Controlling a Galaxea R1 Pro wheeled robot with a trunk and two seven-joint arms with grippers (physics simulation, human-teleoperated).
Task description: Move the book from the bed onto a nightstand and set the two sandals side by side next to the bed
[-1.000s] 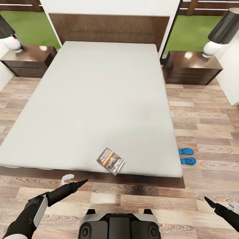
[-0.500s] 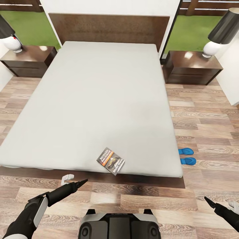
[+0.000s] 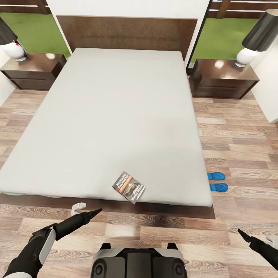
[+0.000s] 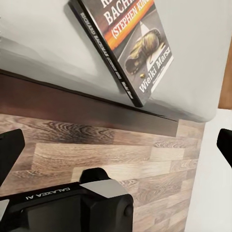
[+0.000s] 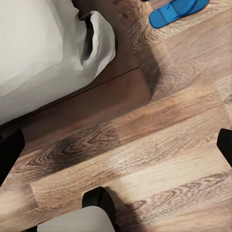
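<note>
The book (image 3: 129, 187) lies flat on the pale grey bed (image 3: 116, 116), close to its foot edge. The left wrist view looks along open jaws at the book (image 4: 130, 43) and the dark bed frame (image 4: 72, 104). My left gripper (image 3: 88, 211) hovers open over the floor just short of the foot of the bed, to the left of the book. The two blue sandals (image 3: 216, 176) (image 3: 219, 187) lie close together on the floor by the bed's right side. My right gripper (image 3: 258, 238) is open at the lower right, and one sandal (image 5: 176, 10) shows beyond it.
A dark nightstand (image 3: 33, 69) with a lamp (image 3: 11, 42) stands left of the headboard. Its twin (image 3: 224, 79) with a lamp (image 3: 258, 36) stands on the right. Wood-plank floor (image 3: 239, 135) runs along both sides of the bed. My base (image 3: 139, 262) is at the foot.
</note>
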